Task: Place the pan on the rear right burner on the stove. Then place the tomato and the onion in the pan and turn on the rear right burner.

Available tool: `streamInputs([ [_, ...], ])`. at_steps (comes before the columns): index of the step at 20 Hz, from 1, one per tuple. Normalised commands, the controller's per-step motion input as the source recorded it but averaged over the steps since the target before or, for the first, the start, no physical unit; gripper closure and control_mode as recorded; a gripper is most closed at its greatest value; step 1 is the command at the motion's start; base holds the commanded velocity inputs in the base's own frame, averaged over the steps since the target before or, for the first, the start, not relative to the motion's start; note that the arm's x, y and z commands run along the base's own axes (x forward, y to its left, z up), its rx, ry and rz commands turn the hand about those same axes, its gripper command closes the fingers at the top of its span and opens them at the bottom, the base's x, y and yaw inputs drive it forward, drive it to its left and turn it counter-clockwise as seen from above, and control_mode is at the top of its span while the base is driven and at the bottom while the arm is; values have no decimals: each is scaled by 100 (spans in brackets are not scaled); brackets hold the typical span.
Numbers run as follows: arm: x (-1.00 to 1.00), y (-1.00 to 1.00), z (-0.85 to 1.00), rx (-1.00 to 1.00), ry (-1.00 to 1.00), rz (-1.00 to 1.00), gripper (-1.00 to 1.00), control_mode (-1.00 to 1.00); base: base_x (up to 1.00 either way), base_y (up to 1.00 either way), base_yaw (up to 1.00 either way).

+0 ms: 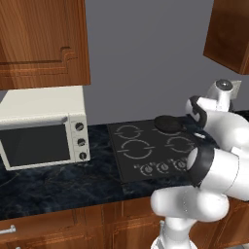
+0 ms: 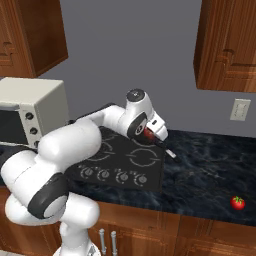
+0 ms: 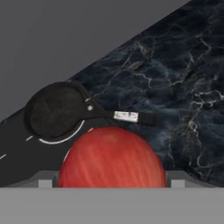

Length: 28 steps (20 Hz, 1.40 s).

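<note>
Red onion clamped between jaws (fingertips hidden), pan just beyond on stove.

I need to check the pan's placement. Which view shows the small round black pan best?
The hand view: the small round black pan shows whole, handle included, on a pale ring. The left base view shows it small; in the right base view the arm blocks it.

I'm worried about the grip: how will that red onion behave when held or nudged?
The onion looks round and smooth, so it may slip when squeezed. Released into the shallow pan, it would probably roll. It shows no denting while held, so it is likely firm.
</note>
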Motion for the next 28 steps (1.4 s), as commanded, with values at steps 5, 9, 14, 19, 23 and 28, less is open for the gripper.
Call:
streamInputs([
  [5, 63, 31, 4, 10, 13, 0, 100, -100, 0, 0, 0],
  [9, 62, 25, 0, 12, 20, 0, 100, -100, 0, 0, 0],
  [14, 54, 24, -6, 5, 18, 0, 100, -100, 0, 0, 0],
  [19, 57, 11, -33, 0, 4, 0, 100, -100, 0, 0, 0],
  [23, 36, 2, -42, 0, 2, 0, 100, -100, 0, 0, 0],
  [28, 24, 0, -50, 0, 4, 0, 100, -100, 0, 0, 0],
])
